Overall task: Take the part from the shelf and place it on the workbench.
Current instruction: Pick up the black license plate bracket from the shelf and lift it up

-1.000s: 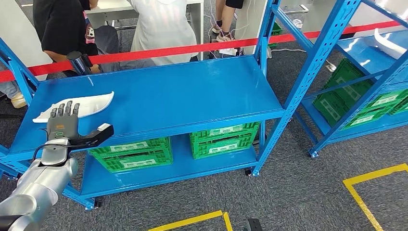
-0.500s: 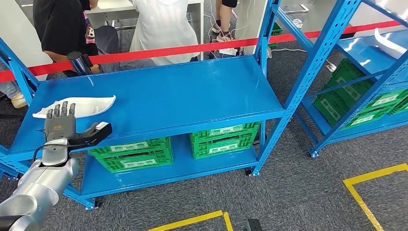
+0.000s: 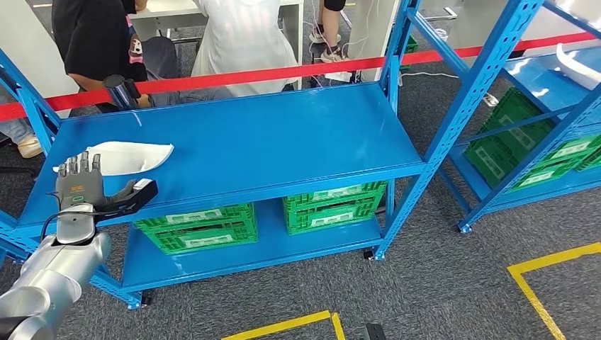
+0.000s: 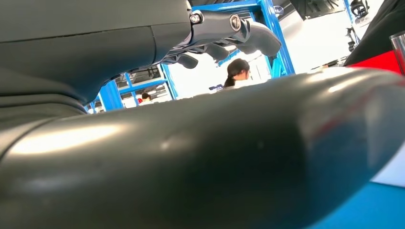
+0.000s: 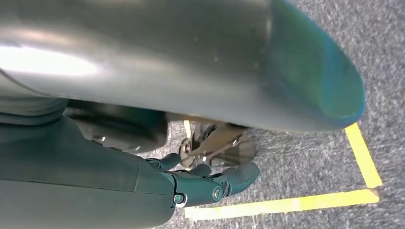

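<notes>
A white curved part [image 3: 124, 156] lies flat on the top deck of the blue rack [image 3: 269, 142], near its left end. My left hand [image 3: 83, 190] hovers at the deck's front edge just short of the part, fingers spread upward and thumb out to the right, holding nothing. Its fingertips [image 3: 79, 165] reach the part's near edge. The left wrist view looks past the thick thumb to the spread fingers [image 4: 224, 43]. My right hand [image 5: 210, 183] hangs over the grey carpet, fingers loosely apart and empty. Another white part [image 3: 577, 65] lies on the far right shelf.
Green crates [image 3: 195, 227] [image 3: 333, 205] stand on the rack's lower deck. A red barrier tape [image 3: 283, 71] runs behind it, with people standing beyond. A second blue shelf [image 3: 496, 78] with green crates stands at the right. Yellow floor lines [image 3: 546, 283] mark the carpet.
My left hand has drawn back and to the left, off the white part, which stays lying on the deck. The view has shifted slightly.
</notes>
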Controlling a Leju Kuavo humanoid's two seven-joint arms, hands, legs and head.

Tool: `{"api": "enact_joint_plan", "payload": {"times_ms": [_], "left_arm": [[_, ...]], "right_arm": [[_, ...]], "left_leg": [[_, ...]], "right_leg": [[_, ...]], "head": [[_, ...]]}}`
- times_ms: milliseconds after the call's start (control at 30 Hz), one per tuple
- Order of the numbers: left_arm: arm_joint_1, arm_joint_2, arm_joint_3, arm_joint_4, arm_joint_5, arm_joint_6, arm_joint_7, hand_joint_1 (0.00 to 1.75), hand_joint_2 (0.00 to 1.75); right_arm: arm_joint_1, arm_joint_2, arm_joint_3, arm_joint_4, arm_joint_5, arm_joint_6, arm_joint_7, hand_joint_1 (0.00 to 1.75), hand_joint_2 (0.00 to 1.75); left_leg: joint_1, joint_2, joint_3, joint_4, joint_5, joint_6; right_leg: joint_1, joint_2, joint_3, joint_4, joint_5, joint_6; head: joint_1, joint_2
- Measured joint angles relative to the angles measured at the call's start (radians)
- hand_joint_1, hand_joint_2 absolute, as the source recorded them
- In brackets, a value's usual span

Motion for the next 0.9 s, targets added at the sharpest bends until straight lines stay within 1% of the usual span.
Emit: {"api": "enact_joint_plan", "payload": {"times_ms": [33,67,100,133,167,200,233,267,300,333,367,433,467,500,533,567,600,633,667,700,767,800,833,867,900], "left_arm": [[0.0,-0.001,0.0,0.0,0.0,0.0,0.0,0.0,0.0],[0.0,-0.002,0.0,0.0,0.0,-0.001,0.0,0.0,0.0],[0.0,-0.002,0.0,0.0,0.0,-0.002,0.0,0.0,0.0],[0.0,-0.003,0.0,0.0,0.0,-0.004,0.0,0.0,0.0],[-0.001,-0.003,0.0,0.0,0.0,-0.006,0.001,0.0,0.0],[-0.001,-0.003,0.0,0.0,0.0,-0.007,0.002,0.0,0.0],[-0.001,-0.004,0.0,0.0,0.0,-0.008,0.003,0.0,0.0],[-0.002,-0.004,0.0,0.0,0.0,-0.009,0.004,0.0,0.0],[-0.002,-0.004,0.0,0.0,0.0,-0.009,0.004,0.0,0.0],[-0.003,-0.004,0.0,-0.001,0.0,-0.01,0.005,0.0,0.0],[-0.005,-0.003,0.0,-0.001,0.0,-0.011,0.005,0.0,0.0],[-0.008,-0.003,0.0,0.0,0.0,-0.014,0.006,0.0,0.0],[-0.007,-0.003,0.0,0.001,0.0,-0.016,0.008,0.0,0.0],[-0.005,-0.003,0.0,0.002,0.0,-0.017,0.01,0.0,0.0],[-0.003,-0.003,0.0,0.003,0.0,-0.018,0.012,0.0,0.0],[-0.003,-0.002,0.0,0.003,0.0,-0.018,0.013,0.0,0.0],[-0.003,-0.002,0.0,0.003,0.0,-0.018,0.013,0.0,0.0],[-0.004,-0.002,0.0,0.003,0.0,-0.018,0.014,0.0,0.0],[-0.005,-0.002,0.0,0.003,0.0,-0.018,0.014,0.0,0.0],[-0.006,-0.002,0.0,0.004,0.0,-0.018,0.014,0.0,0.0],[-0.006,-0.001,0.0,0.004,0.0,-0.019,0.013,0.0,0.0],[-0.006,-0.001,0.0,0.003,0.0,-0.018,0.012,0.0,0.0],[-0.007,-0.002,0.0,0.002,0.0,-0.017,0.01,0.0,0.0],[-0.009,-0.002,0.0,0.001,0.0,-0.016,0.008,0.0,0.0],[-0.01,-0.003,0.0,0.001,0.0,-0.015,0.007,0.0,0.0]], "right_arm": [[0.001,0.0,-0.001,0.0,0.0,0.0,0.0,0.0,0.0],[0.001,0.0,-0.002,0.0,0.0,-0.001,0.0,0.0,0.0],[0.0,-0.001,-0.003,0.0,0.0,-0.001,0.0,0.0,0.0],[-0.001,-0.001,-0.005,0.0,0.0,-0.001,0.0,0.0,0.0],[-0.002,-0.001,-0.006,0.0,0.0,-0.001,0.0,0.0,0.0],[-0.002,-0.002,-0.006,0.0,-0.001,0.0,0.0,0.0,0.0],[-0.002,-0.002,-0.007,0.0,0.0,0.0,0.001,0.0,0.0],[-0.002,-0.001,-0.007,0.0,0.0,0.0,0.001,0.0,0.0],[-0.003,-0.001,-0.007,0.0,0.0,0.001,0.002,0.0,0.0],[-0.004,-0.001,-0.007,0.0,0.001,0.001,0.002,0.0,0.0],[-0.005,0.0,-0.007,0.0,0.002,0.001,0.003,0.0,0.0],[-0.005,0.0,-0.007,0.0,0.004,0.001,0.006,0.0,0.0],[-0.005,0.0,-0.007,0.0,0.006,0.001,0.009,0.0,0.0],[-0.005,0.0,-0.007,0.0,0.007,0.001,0.012,0.0,0.0],[-0.005,0.0,-0.007,0.0,0.008,0.001,0.014,0.0,0.0],[-0.005,0.0,-0.007,0.0,0.009,0.001,0.015,0.0,0.0],[-0.005,0.0,-0.007,0.0,0.01,0.001,0.015,0.0,0.0],[-0.005,-0.001,-0.007,0.0,0.01,0.002,0.016,0.0,0.0],[-0.006,-0.001,-0.007,0.0,0.011,0.002,0.016,0.0,0.0],[-0.006,-0.002,-0.007,0.0,0.013,0.002,0.018,0.0,0.0],[-0.007,-0.002,-0.007,0.0,0.016,0.003,0.02,0.0,0.0],[-0.007,-0.002,-0.007,0.0,0.016,0.004,0.021,0.0,0.0],[-0.007,-0.002,-0.007,0.0,0.017,0.004,0.021,0.0,0.0],[-0.008,-0.002,-0.007,0.0,0.017,0.004,0.021,0.0,0.0],[-0.008,-0.002,-0.007,0.0,0.017,0.004,0.021,0.0,0.0]], "left_leg": [[-0.001,-0.001,0.001,0.003,-0.002,-0.002],[-0.001,-0.002,0.002,0.006,-0.005,-0.005],[-0.001,-0.003,0.002,0.01,-0.008,-0.008],[-0.003,-0.003,0.002,0.014,-0.012,-0.013],[-0.004,-0.003,0.001,0.016,-0.014,-0.019],[-0.004,-0.003,0.001,0.017,-0.015,-0.026],[-0.004,-0.003,0.001,0.015,-0.015,-0.032],[-0.002,-0.003,0.002,0.014,-0.015,-0.039],[-0.001,-0.002,-0.001,0.019,-0.019,-0.047],[0.001,-0.001,-0.009,0.038,-0.031,-0.054],[0.004,-0.001,-0.027,0.077,-0.054,-0.062],[0.009,0.001,-0.088,0.205,-0.113,-0.074],[0.011,0.001,-0.118,0.262,-0.131,-0.079],[0.014,0.001,-0.134,0.29,-0.132,-0.082],[0.016,0.001,-0.13,0.277,-0.112,-0.084],[0.018,0.002,-0.107,0.226,-0.078,-0.085],[0.021,0.003,-0.072,0.152,-0.042,-0.087],[0.021,0.003,-0.037,0.084,-0.018,-0.086],[0.02,0.003,-0.013,0.037,-0.006,-0.081],[0.019,0.002,-0.001,0.014,-0.005,-0.074],[0.016,0.0,0.0,0.012,-0.009,-0.054],[0.017,-0.001,0.002,0.01,-0.01,-0.046],[0.018,0.0,0.003,0.009,-0.011,-0.037],[0.018,0.0,0.006,0.007,-0.012,-0.029],[0.018,0.001,0.007,0.006,-0.013,-0.024]], "right_leg": [[0.002,0.0,0.003,-0.024,0.028,-0.005],[0.004,0.0,0.024,-0.083,0.069,-0.012],[0.007,0.0,0.052,-0.152,0.104,-0.019],[0.01,0.0,0.074,-0.209,0.128,-0.024],[0.013,0.0,0.089,-0.246,0.14,-0.029],[0.016,0.0,0.094,-0.259,0.141,-0.032],[0.018,0.0,0.093,-0.261,0.142,-0.035],[0.017,0.001,0.094,-0.264,0.144,-0.041],[0.016,0.001,0.097,-0.268,0.146,-0.047],[0.014,0.001,0.099,-0.272,0.149,-0.053],[0.011,0.001,0.102,-0.275,0.151,-0.058],[0.011,0.001,0.103,-0.275,0.15,-0.061],[0.011,0.001,0.103,-0.275,0.149,-0.062],[0.01,0.001,0.104,-0.274,0.148,-0.061],[0.009,0.001,0.106,-0.274,0.146,-0.06],[0.007,0.001,0.108,-0.273,0.143,-0.057],[0.006,0.001,0.112,-0.272,0.14,-0.053],[0.007,0.002,0.114,-0.27,0.136,-0.048],[0.008,0.002,0.115,-0.269,0.135,-0.042],[0.01,0.003,0.115,-0.27,0.134,-0.037],[0.011,0.003,0.116,-0.274,0.134,-0.026],[0.01,0.002,0.116,-0.269,0.13,-0.02],[0.01,0.001,0.11,-0.252,0.119,-0.015],[0.009,0.001,0.092,-0.214,0.098,-0.01],[0.009,0.0,0.063,-0.155,0.07,-0.008]], "head": [[0.0,0.0],[0.0,0.0],[0.0,0.0],[0.0,0.0],[0.0,0.0],[-0.001,0.0],[-0.001,0.0],[-0.001,0.0],[-0.001,0.0],[-0.003,0.0],[-0.005,0.0],[-0.009,0.0],[-0.008,0.0],[-0.008,0.0],[-0.008,0.0],[-0.008,0.0],[-0.008,0.0],[-0.009,0.0],[-0.01,0.0],[-0.01,0.0],[-0.008,0.0],[-0.007,0.0],[-0.006,0.0],[-0.005,0.0],[-0.004,0.0]]}}
